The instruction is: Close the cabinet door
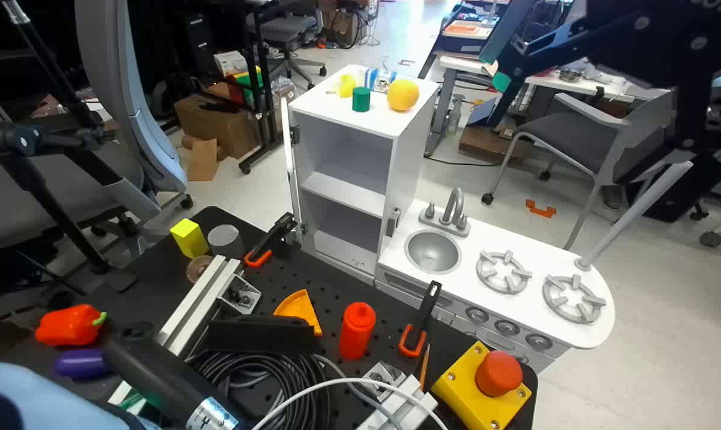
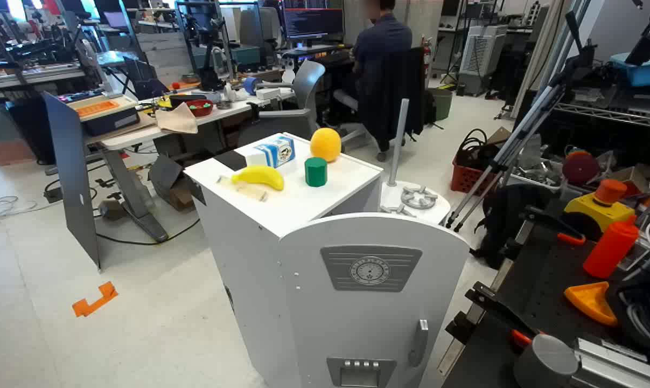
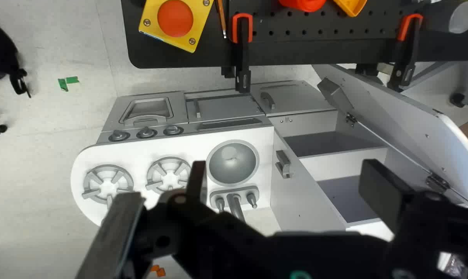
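The cabinet door [image 2: 376,323], a tall, pale grey panel with an arched top, bears a round dial [image 2: 370,270] high up and a vertical handle [image 2: 420,343] near its free edge. It stands upright and wide open, angled outward on hinges [image 3: 437,182] from the toy kitchen's tall unit [image 1: 408,155].

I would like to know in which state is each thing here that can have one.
Cabinet door: open
Gripper: open, holding nothing
Oven door: shut
Red bottle: upright
Green block: upright
Blue-and-white carton: lying on its side
Grey cylinder: upright
Red button: cannot tell whether pressed
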Tool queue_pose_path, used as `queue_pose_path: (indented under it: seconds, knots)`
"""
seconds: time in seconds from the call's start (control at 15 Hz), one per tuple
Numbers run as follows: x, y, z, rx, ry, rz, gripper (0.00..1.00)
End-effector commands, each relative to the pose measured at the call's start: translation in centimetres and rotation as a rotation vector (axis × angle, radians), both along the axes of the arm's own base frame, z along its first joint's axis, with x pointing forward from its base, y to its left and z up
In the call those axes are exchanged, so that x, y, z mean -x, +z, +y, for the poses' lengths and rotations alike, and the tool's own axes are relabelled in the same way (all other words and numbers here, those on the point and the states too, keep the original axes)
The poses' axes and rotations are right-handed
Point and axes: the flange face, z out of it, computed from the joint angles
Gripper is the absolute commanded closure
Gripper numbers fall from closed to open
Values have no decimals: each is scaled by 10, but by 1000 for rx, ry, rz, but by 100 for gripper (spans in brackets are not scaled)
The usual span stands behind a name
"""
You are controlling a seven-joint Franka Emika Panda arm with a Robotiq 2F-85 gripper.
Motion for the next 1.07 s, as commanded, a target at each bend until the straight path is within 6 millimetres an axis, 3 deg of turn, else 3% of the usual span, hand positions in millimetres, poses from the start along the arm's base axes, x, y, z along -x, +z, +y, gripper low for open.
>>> queue_pose_path:
  seconds: [0.0,0.4,0.8,1.0]
  knots:
    - [0,1,0,0,0,0,0]
    - [-1,-4,6,27,19,20,0]
    - [0,-28,44,127,142,103,0]
    - [-11,-35,65,176,237,161,0]
